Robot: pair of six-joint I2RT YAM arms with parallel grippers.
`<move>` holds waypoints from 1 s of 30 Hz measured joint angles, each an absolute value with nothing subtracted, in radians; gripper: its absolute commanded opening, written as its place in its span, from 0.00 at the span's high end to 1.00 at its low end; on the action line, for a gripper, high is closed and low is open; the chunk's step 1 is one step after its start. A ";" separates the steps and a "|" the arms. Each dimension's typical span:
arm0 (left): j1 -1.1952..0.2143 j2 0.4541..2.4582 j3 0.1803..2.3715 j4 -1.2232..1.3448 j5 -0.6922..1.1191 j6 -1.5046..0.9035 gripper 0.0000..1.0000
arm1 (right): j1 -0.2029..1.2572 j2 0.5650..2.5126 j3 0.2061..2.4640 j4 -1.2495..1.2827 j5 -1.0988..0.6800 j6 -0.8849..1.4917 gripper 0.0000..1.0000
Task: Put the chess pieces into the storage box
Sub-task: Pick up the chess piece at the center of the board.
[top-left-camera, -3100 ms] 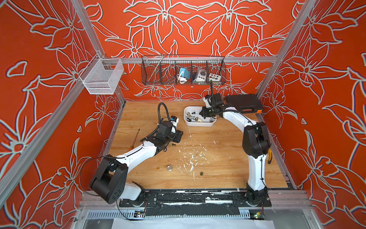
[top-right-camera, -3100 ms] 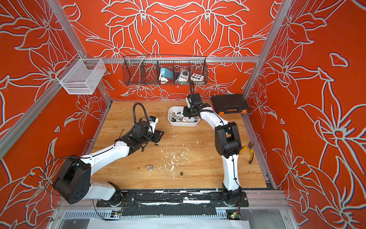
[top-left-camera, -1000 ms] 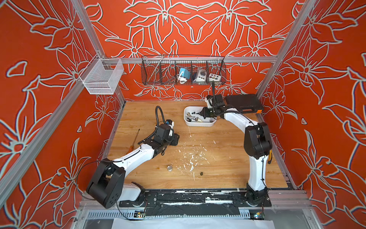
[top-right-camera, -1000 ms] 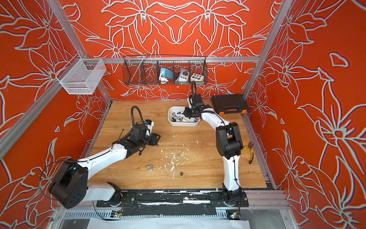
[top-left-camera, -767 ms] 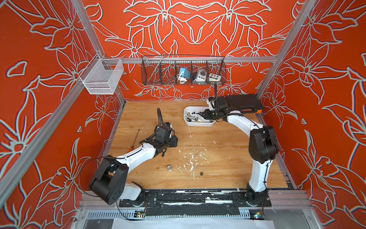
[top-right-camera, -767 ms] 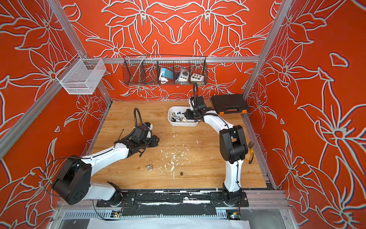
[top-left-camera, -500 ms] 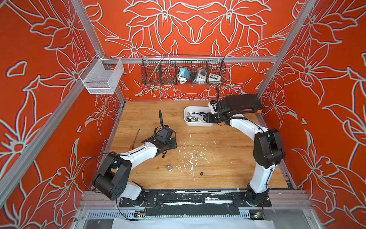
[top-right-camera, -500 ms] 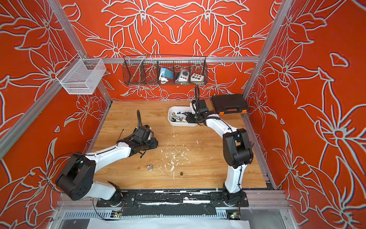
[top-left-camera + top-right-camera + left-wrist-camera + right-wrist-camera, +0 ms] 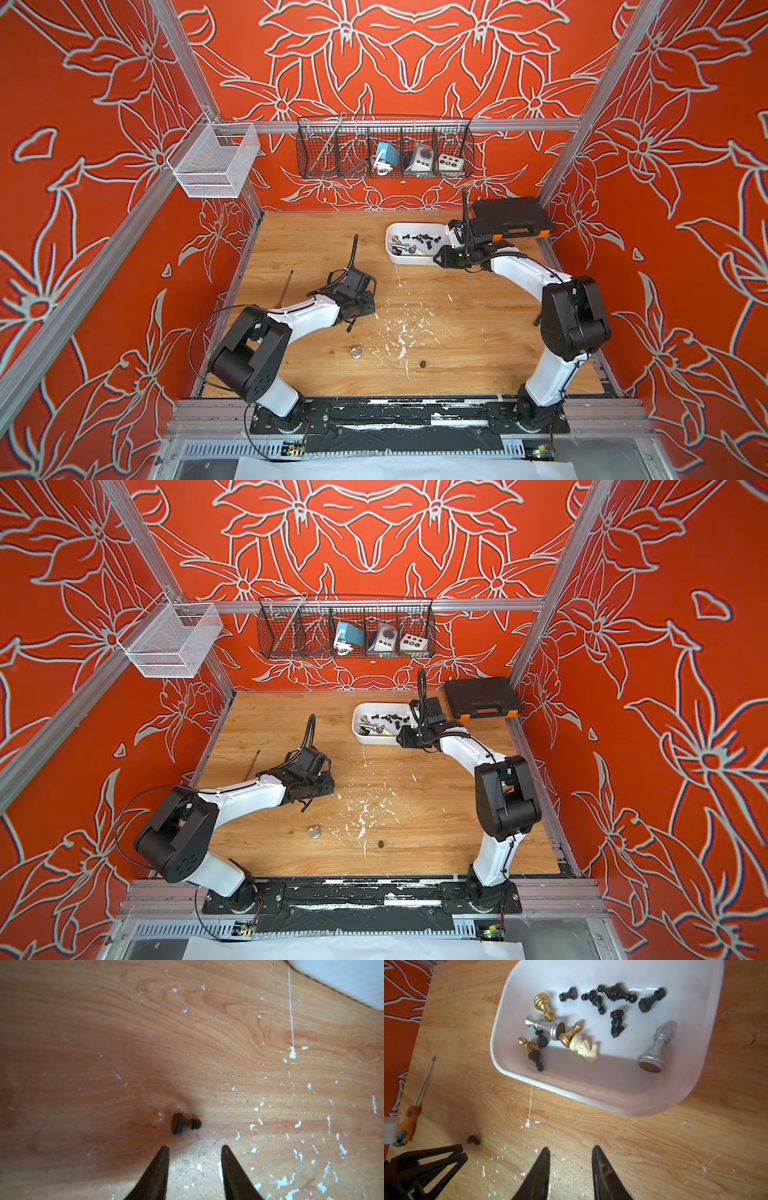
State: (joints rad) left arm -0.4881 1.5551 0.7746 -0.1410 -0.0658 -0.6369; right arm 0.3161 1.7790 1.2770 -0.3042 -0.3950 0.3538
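**Box** [image 9: 591, 1096]: one. Smooth white plastic, shallow, rectangular with rounded corners. In both top views it lies above centre, right of the middle of the table [image 9: 478, 353].

**Contents:** chess pieces [image 9: 583, 1047], turned figurines lying on their sides.
- Three gold and two silver, with a metallic sheen.
- One matt cream.
- At least seven small glossy black ones; overlaps prevent an exact count.

**Outside the box:**
- One black pawn [image 9: 185, 1124] lies on its side on bare wood. It has a round base and a ball head. It is just ahead of the left gripper [image 9: 195, 1148] and does not touch it.
- In a top view, one silver piece [image 9: 355, 352] sits below centre.
- One small dark item [image 9: 422, 364] lies to its right, too small to identify.

**Left gripper:** two tapered black fingers, spread apart, nothing between them.

**Right gripper** [image 9: 571, 1148]: same form, spread apart, empty, over wood near the box wall.

**Table:** pale grained wood, flecked with white chips.

**Screwdriver** [image 9: 411, 1113]: one. Orange-and-grey handle, thin steel shaft, near the table's left edge in the top views.
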 measured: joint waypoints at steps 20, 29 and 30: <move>-0.499 1.642 0.805 -0.080 -0.082 -0.726 0.58 | 0.269 1.719 1.213 -0.297 -0.429 0.349 0.64; -0.500 1.687 0.844 -0.062 -0.123 -0.702 0.59 | 0.252 1.714 1.197 -0.291 -0.430 0.349 0.64; -0.500 1.693 0.850 -0.062 -0.128 -0.698 0.59 | 0.251 1.714 1.195 -0.291 -0.430 0.349 0.64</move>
State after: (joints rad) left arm -0.4995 1.6928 0.8501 -0.0624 -0.1280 -0.6983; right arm 0.2508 1.7138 1.1954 -0.2909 -0.4297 0.3489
